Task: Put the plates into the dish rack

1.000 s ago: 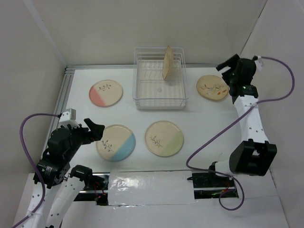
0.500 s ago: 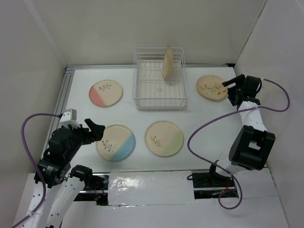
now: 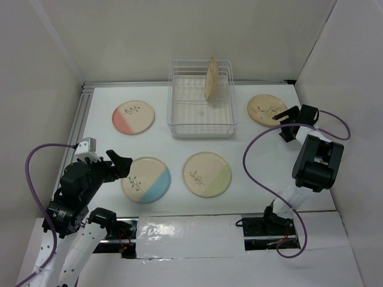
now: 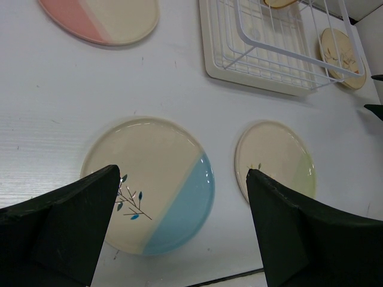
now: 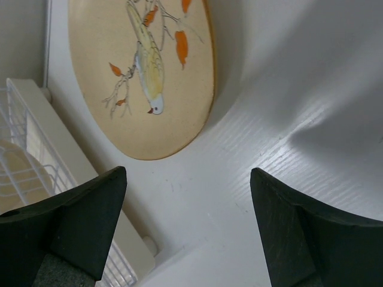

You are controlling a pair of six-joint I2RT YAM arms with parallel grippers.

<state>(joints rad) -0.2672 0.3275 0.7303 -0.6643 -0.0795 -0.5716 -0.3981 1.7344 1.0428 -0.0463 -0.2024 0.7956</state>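
One tan plate [image 3: 210, 79] stands on edge in the dish rack [image 3: 201, 127], slotted upright to save room. Just right of the rack, the right gripper [image 3: 285, 124] sits low with its fingers spread and empty, probably lining up on the bird-painted plate [image 3: 267, 110]. In front of the rack, the left gripper [image 3: 119, 164] hovers wide open over the blue plate [image 3: 146, 179].

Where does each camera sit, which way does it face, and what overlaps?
Top external: high behind the arm bases, looking down on dish rack and plates; both arms show.
Left wrist: on the left gripper, facing down over the blue plate; own fingers at bottom.
Right wrist: on the right gripper, close above the bird plate; own fingers at bottom.
Shared: both wrist views catch dish rack and bird plate.
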